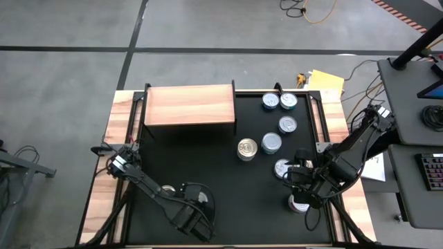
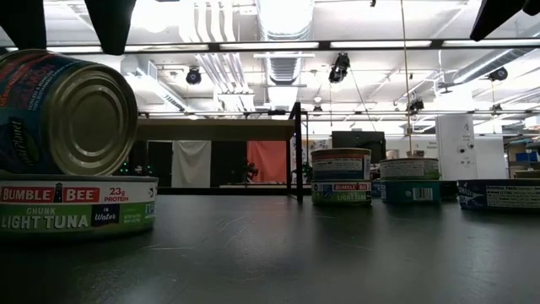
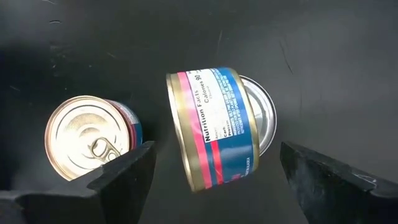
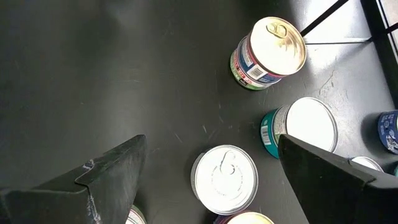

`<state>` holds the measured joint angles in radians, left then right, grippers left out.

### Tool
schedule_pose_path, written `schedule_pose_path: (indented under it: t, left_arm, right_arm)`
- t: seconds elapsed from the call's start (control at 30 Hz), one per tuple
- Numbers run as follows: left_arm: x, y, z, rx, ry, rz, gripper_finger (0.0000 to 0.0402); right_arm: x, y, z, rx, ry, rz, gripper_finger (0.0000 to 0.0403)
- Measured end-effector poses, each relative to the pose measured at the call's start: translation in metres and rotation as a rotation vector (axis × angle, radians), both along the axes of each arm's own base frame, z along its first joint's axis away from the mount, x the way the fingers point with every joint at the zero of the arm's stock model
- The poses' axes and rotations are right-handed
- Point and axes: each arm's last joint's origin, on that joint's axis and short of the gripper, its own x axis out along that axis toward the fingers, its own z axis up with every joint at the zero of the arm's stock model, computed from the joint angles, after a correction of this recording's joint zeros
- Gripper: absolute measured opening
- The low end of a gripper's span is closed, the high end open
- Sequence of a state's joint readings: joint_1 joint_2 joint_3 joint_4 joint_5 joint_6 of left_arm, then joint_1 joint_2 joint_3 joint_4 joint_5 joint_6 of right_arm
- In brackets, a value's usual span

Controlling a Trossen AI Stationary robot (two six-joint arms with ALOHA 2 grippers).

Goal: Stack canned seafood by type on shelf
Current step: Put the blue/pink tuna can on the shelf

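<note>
The light-brown wooden shelf (image 1: 190, 105) stands at the table's far side, its top bare. Several tins lie on the black table to its right, among them a gold-topped one (image 1: 247, 149) and silver-topped ones (image 1: 288, 125). Near the front edge my left gripper (image 3: 214, 180) hangs open, pointing down. Its fingers stand either side of a blue-and-pink tin (image 3: 211, 127) without touching it. That tin is tipped on its rim on a flat silver-topped tin (image 3: 264, 112). A gold-topped tin (image 3: 90, 137) sits beside them. My right gripper (image 4: 211, 180) hovers open over the right-hand tins.
The low view shows the tipped tin (image 2: 67, 110) resting on a light tuna tin (image 2: 76, 207), with more tins (image 2: 341, 177) farther off. The table's middle (image 1: 201, 159) is bare black surface. A desk with a keyboard (image 1: 432, 169) stands past the right edge.
</note>
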<state>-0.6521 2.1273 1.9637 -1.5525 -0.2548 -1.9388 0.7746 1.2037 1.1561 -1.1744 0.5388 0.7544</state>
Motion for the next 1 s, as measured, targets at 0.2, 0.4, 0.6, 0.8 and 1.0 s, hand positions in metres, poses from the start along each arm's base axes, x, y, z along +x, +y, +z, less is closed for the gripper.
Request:
schedule_pose_path:
  t: [0.2,0.4,0.6,0.8,1.0]
  left_arm:
    - [-0.001,0.001,-0.011,0.01,0.012,0.007,0.032]
    - [-0.002,0.001,-0.022,0.015,0.019,0.007,0.0301]
    - [-0.001,0.001,-0.029,0.013,0.022,-0.009,0.0262]
    - [0.0,0.0,-0.032,0.0,0.013,-0.041,0.0193]
    - [0.002,-0.002,-0.027,-0.011,0.015,-0.083,0.0174]
  right_arm:
    - [0.0,0.0,0.0,0.0,0.0,0.0,0.0354]
    - [0.0,0.0,0.0,0.0,0.0,0.0,0.0354]
    - [0.0,0.0,0.0,-0.002,-0.002,-0.001,0.0354]
    - [0.0,0.0,0.0,0.0,-0.004,-0.004,0.0354]
    - [0.0,0.0,0.0,-0.001,-0.005,-0.004,0.0354]
